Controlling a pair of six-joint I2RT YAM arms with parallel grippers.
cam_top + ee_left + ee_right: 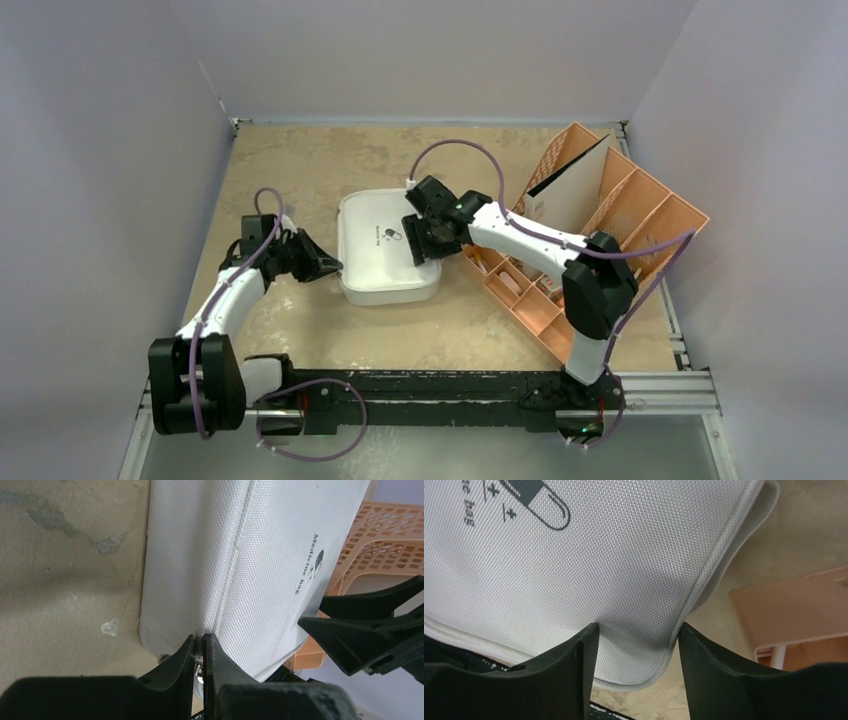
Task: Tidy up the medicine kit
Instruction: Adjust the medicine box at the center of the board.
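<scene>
The medicine kit (pixel 385 262) lies closed on the table, pale white, its pill logo (pixel 392 234) facing up. At the kit's left side, my left gripper (pixel 330 268) is shut on the seam between lid and base. My right gripper (pixel 428 240) sits over the kit's right edge. In the right wrist view its jaws (pixel 639 627) stand open astride a lid corner (pixel 644 645): one fingertip (pixel 591 632) rests on the woven lid, the other (pixel 684 630) touches the piped edge.
An orange compartmented tray (pixel 640 215) lies tilted right of the kit, close behind my right arm, with a white card (pixel 575 190) standing in it. Walls enclose the table on three sides. Bare tabletop (pixel 300 160) lies behind and left of the kit.
</scene>
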